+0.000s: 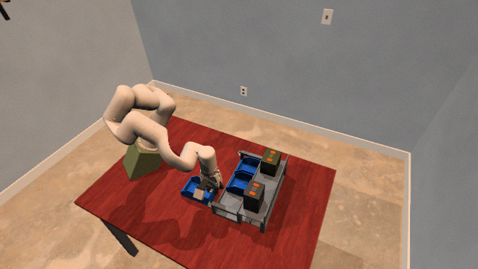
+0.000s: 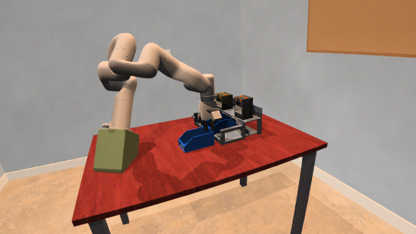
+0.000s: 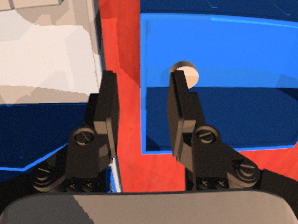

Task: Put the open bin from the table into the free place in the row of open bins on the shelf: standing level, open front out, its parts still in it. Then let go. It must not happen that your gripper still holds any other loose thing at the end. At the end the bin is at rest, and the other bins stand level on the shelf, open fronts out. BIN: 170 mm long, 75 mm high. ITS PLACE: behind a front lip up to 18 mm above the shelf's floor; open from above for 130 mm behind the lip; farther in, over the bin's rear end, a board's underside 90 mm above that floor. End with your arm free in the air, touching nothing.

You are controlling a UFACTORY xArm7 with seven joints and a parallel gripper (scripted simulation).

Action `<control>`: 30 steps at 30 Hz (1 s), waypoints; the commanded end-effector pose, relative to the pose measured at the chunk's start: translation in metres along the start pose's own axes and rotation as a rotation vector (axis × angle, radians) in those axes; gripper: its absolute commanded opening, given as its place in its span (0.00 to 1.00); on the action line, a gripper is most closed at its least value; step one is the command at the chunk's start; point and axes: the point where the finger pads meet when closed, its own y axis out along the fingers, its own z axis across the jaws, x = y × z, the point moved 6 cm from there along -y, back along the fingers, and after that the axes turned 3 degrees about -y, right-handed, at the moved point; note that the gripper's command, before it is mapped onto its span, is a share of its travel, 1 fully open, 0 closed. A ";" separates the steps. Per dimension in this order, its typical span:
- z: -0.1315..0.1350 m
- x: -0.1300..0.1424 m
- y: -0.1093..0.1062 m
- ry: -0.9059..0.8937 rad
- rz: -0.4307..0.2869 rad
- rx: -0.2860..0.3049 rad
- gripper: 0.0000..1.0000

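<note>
The loose blue open bin [image 1: 193, 190] stands on the red table just in front of the grey shelf [image 1: 250, 187]; it also shows in the exterior view [image 2: 196, 140] and the wrist view [image 3: 220, 76]. A round tan part [image 3: 188, 75] lies inside it. My gripper [image 3: 143, 89] points down over the bin's shelf-side wall, one finger inside the bin, the other outside over the table. The fingers stand partly open with a gap around the wall and grip nothing. Two blue bins [image 1: 243, 173] sit in the shelf row, with a free place [image 1: 225, 205] at the near end.
Two dark boxes [image 1: 270, 161] [image 1: 254, 196] with orange marks stand on the shelf's upper board. The arm's green pedestal [image 1: 142, 161] is at the table's left. The shelf's grey frame [image 3: 47, 36] lies close to my outer finger.
</note>
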 end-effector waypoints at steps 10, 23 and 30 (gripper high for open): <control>-0.001 -0.001 0.009 0.000 0.002 -0.003 0.33; -0.001 -0.001 0.010 0.000 0.002 -0.003 0.33; -0.001 -0.001 0.011 0.000 0.002 -0.003 0.33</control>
